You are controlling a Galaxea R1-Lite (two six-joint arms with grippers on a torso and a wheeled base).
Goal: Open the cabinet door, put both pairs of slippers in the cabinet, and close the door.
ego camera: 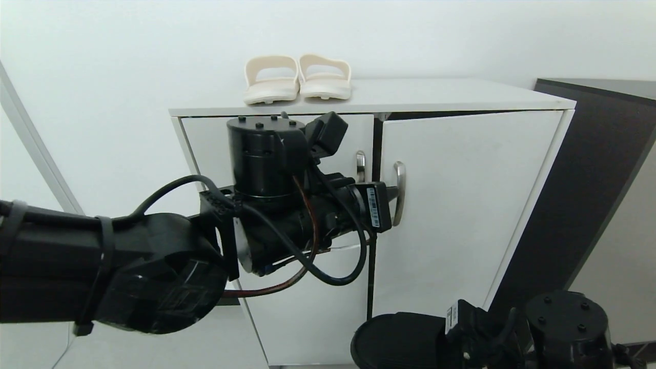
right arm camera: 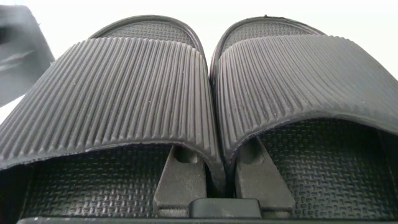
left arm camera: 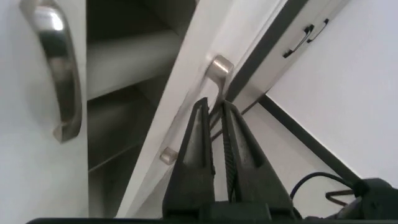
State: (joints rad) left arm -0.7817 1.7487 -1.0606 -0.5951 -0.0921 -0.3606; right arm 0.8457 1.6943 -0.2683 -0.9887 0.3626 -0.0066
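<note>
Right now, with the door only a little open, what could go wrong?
1. The left pincer holds the handle only at its tips; it may slip off as the door swings.
2. The right pincer pinches the black slippers by their inner edges only; one could drop.
3. The cream slippers sit near the front edge of the cabinet; a jolt might knock them off.

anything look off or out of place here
Nothing damaged or spilled. The right door is ajar, with the left gripper shut on its handle. The cream slippers sit neatly paired on the cabinet top.
</note>
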